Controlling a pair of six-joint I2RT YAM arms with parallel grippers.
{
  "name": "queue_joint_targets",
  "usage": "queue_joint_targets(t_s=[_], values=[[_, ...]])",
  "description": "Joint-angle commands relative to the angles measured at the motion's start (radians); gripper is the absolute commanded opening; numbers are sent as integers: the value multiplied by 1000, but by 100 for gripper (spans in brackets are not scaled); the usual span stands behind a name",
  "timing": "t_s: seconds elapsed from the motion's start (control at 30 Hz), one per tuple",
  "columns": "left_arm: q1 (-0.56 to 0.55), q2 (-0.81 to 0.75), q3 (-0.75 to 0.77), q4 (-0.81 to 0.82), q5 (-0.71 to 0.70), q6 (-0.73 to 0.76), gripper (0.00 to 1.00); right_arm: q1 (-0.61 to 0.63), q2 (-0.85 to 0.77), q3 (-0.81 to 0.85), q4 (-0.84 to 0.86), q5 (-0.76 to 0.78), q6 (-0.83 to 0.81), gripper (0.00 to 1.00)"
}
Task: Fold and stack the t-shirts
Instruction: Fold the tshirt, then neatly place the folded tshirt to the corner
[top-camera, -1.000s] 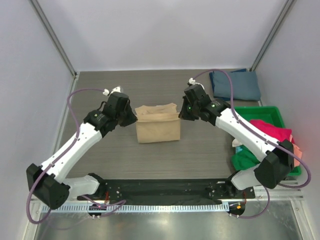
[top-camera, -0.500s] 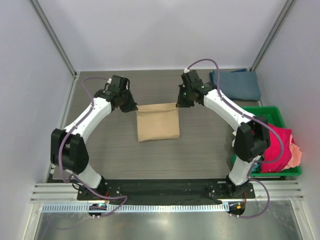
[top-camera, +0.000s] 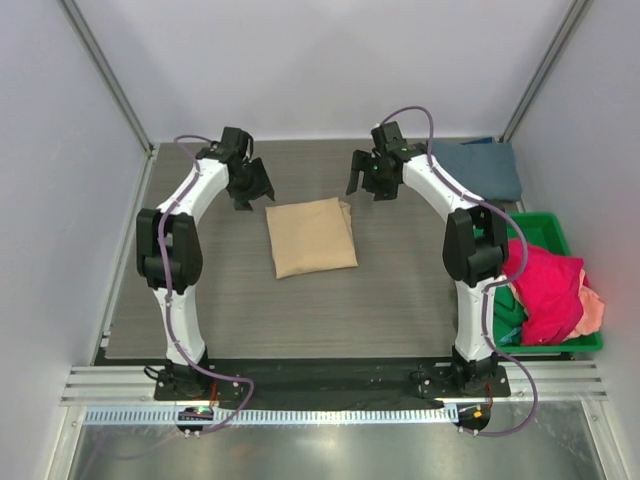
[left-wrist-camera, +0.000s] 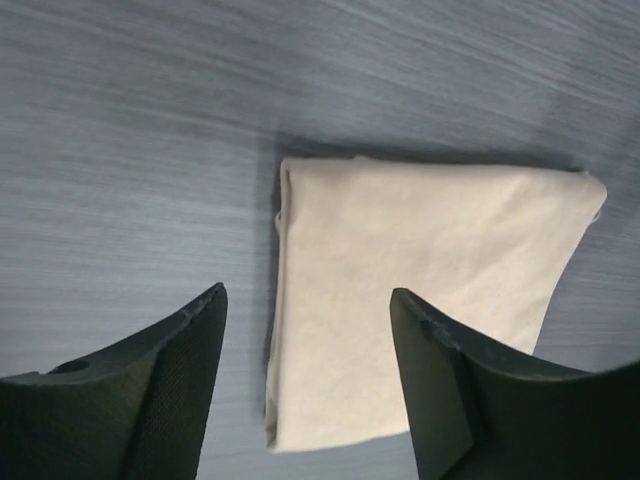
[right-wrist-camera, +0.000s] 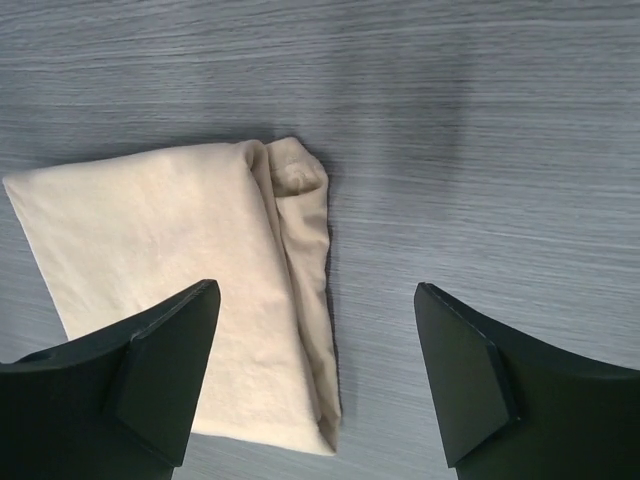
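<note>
Now the tan t-shirt (top-camera: 311, 237) lies folded into a smooth, near-rectangular packet at the middle of the surface (top-camera: 400, 300). Its right edge is rumpled and thicker. Its long axis runs far to near, with the near end leaning slightly right. The left tool (top-camera: 253, 192) and right tool (top-camera: 365, 187) hang just beyond its far corners, both spread wide and holding nothing.

Tan t-shirt (top-camera: 311, 237) lies folded flat; slate-blue t-shirt (top-camera: 478, 170) lies folded, well apart, far right
</note>
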Motion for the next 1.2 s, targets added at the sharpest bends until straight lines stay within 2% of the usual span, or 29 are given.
queue_joint_targets(t_s=[0.0, 0.07, 0.17, 0.27, 0.43, 0.7, 0.93, 1.07, 1.13, 1.17], values=[[-3, -113, 28, -61, -33, 42, 68, -2, -76, -28, 8, -31, -38, 85], [-5, -151, -12, -66, -64, 52, 69, -4, -96, -112, 57, -56, -43, 86], [-5, -233, -96, -57, -47, 74, 69, -4, -127, -217, 158, -172, -51, 88], [-5, -335, -205, -50, -41, 94, 68, -4, -116, -252, 205, -214, -49, 90], [-5, -526, -357, -67, -58, 131, 68, -4, -33, -243, 250, -281, -52, 90], [-5, -878, -557, -136, -113, 152, 68, -4, 138, -142, 288, -341, -20, 88], [-5, -1121, -699, -173, -209, 183, 70, 56, 234, -127, 298, -481, 6, 74], [-5, -1198, -712, -164, -231, 191, 74, 76, 246, -148, 310, -533, 21, 61], [-5, -1231, -723, -147, -252, 180, 75, 78, 248, -150, 314, -565, 23, 50], [-5, -1239, -732, -142, -271, 174, 75, 79, 248, -150, 316, -570, 24, 35]])
